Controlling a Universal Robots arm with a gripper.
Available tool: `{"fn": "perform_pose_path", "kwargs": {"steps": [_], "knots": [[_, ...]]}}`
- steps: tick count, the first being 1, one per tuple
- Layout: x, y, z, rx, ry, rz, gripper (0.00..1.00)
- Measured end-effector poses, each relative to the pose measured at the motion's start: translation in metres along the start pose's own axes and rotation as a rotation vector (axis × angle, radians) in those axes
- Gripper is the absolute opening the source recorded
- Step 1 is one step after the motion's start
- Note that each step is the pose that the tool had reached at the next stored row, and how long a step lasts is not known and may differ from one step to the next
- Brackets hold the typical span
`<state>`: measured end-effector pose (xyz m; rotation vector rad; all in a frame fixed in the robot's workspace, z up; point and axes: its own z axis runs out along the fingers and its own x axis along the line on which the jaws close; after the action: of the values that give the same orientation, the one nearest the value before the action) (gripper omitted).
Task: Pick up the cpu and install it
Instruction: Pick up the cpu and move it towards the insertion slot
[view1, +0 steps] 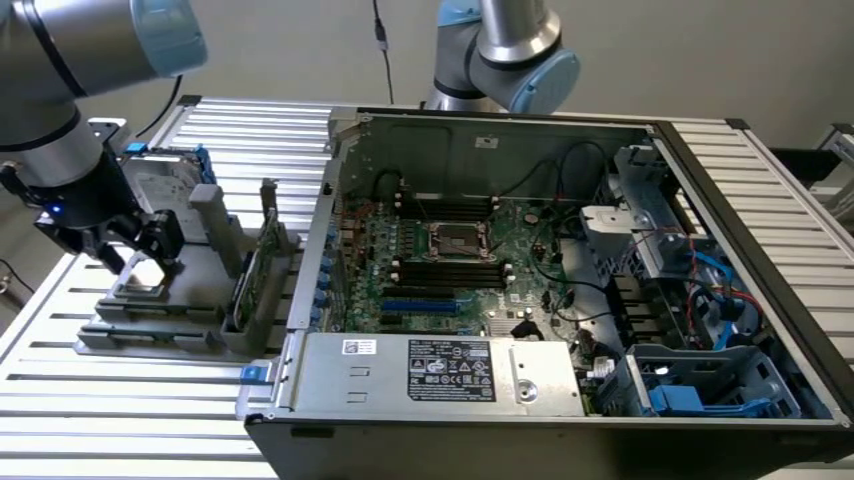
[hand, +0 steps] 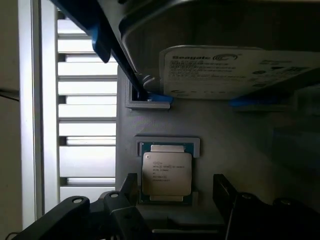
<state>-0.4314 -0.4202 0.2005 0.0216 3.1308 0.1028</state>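
The gripper (view1: 134, 258) stands released, its jaws spread wide and holding nothing, lowered over the grey parts fixture (view1: 160, 322) on the exterior view's left. In the wrist view its two dark fingers (hand: 130, 187) flank the cpu (hand: 166, 173), one on either side; one finger sits just beside the chip's edge and the other stands a little apart from it, and I cannot tell whether either touches. The cpu lies flat with its silver-grey lid up, printed lettering showing, seated in a shallow framed pocket (hand: 169, 142) of the fixture, with green board visible around the lid. In the exterior view the chip (view1: 144, 270) shows as a pale patch between the fingers. Just beyond the pocket on the same fixture rests a Seagate hard drive (hand: 215, 70), tilted, with blue brackets (hand: 155, 99) at its lower edge. The fixture sits on a slatted aluminium table (view1: 80, 400). To the exterior view's right of the fixture lies an open computer case (view1: 721, 300) with its motherboard (view1: 441, 270) exposed; the dark square cpu socket (view1: 458, 240) near the board's middle is well apart from the chip. A silver power supply (view1: 441, 372) runs along the case's near edge.
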Motion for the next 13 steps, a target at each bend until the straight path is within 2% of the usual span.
{"fn": "perform_pose_path", "kwargs": {"steps": [2,4,13], "knots": [[0.0001,-0.0001,0.0008,-0.0073,0.0002,0.000,0.71],[0.0001,-0.0001,0.0016,-0.0107,0.0002,0.000,0.71],[0.0004,-0.0007,0.0057,-0.0111,0.0008,0.000,0.71]]}}
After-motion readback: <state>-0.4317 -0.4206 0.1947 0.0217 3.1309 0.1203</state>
